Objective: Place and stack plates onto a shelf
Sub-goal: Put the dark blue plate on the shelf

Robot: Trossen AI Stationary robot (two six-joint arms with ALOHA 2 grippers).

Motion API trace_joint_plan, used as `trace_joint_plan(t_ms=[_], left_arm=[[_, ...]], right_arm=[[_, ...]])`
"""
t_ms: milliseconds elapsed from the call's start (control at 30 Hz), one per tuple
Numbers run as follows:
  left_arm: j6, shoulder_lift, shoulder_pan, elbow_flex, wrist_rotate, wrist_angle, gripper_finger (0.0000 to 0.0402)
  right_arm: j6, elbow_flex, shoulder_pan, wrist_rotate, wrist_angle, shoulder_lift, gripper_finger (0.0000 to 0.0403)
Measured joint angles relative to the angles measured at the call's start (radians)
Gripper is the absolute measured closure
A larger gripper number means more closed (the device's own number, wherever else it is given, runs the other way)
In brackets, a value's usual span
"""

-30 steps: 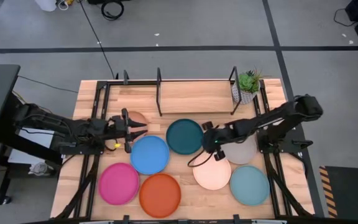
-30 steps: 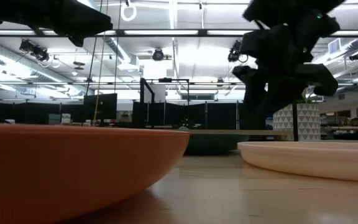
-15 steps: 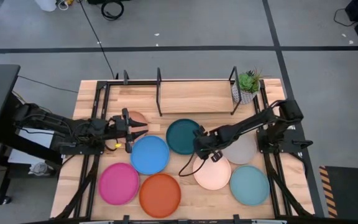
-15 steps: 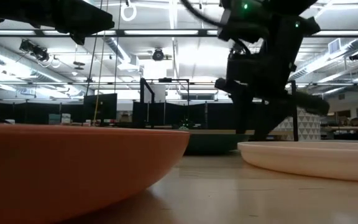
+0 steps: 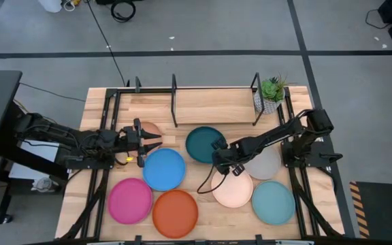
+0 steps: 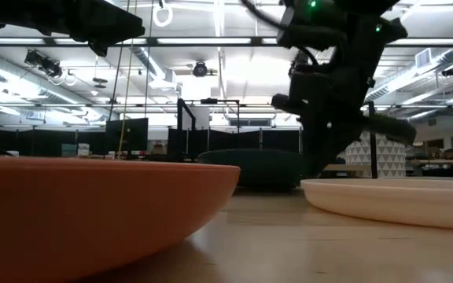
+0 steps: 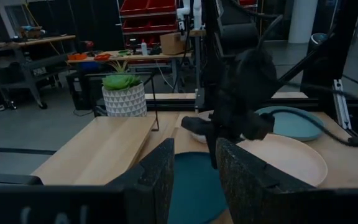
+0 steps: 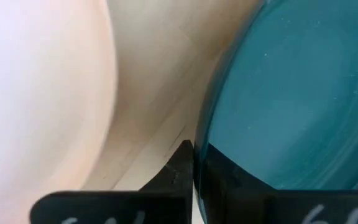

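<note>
The dark teal plate sits tilted at mid-table in front of the shelf, with my right gripper shut on it. Seen from table height, this plate stands raised beside the gripper. My left gripper hovers open over the tan plate at the left, nothing between its fingers. Flat on the wood nearby are the blue plate, magenta plate, orange plate, cream plate, grey plate and light teal plate. My right gripper pinches the dark teal plate's rim on its near right side, one finger outside the rim and the other over the plate's inside. It comes slanting down from the table's right. The plate is tilted, its held side raised.
A small potted plant stands by the shelf's right post. The shelf's pale wood base lies bare between its black posts. Plates crowd the near half of the table, the cream and grey ones right under my right arm.
My right gripper has moved down to the dark teal plate's near right rim, and has shut on it. That plate has tipped up on the held side and shifted slightly toward the shelf.
</note>
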Motion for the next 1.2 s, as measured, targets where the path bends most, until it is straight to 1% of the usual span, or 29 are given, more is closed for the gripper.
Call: trace_joint_plan(t_ms=[67,167,267,333,400,533,633,833,1033,1100,1200], left_arm=[[0.000,0.000,0.000,0.000,0.000,0.000,0.0273],[0.000,0.000,0.000,0.000,0.000,0.000,0.0273],[0.000,0.000,0.000,0.000,0.000,0.000,0.0273],[0.000,0.000,0.000,0.000,0.000,0.000,0.0273],[-0.001,0.000,0.000,0.000,0.000,0.000,0.0274],[-0.001,0.000,0.000,0.000,0.000,0.000,0.0274],[-0.001,0.000,0.000,0.000,0.000,0.000,0.0273],[-0.001,0.000,0.000,0.000,0.000,-0.001,0.0274],[-0.005,0.000,0.000,0.001,0.000,-0.005,0.0274],[-0.007,0.000,0.000,0.001,0.000,-0.006,0.0274],[-0.008,0.000,0.000,0.001,0.000,-0.007,0.0274]], right_arm=[[0.001,0.001,0.010,-0.027,-0.030,-0.029,0.0388],[0.021,0.024,0.020,-0.087,-0.083,-0.080,0.0377],[0.044,0.045,0.030,-0.101,-0.114,-0.145,0.0374],[0.054,0.050,0.034,-0.063,-0.127,-0.188,0.0378],[0.072,0.050,0.033,0.008,-0.141,-0.226,0.0382],[0.128,0.050,-0.020,0.144,-0.198,-0.263,0.0379],[0.192,0.050,-0.081,0.207,-0.236,-0.266,0.0372],[0.287,0.050,-0.223,0.216,-0.295,-0.205,0.0372],[0.358,0.049,-0.338,0.336,-0.319,-0.111,0.0372],[0.380,0.049,-0.372,0.337,-0.327,-0.091,0.0372],[0.399,0.049,-0.414,0.299,-0.334,-0.074,0.0372]])
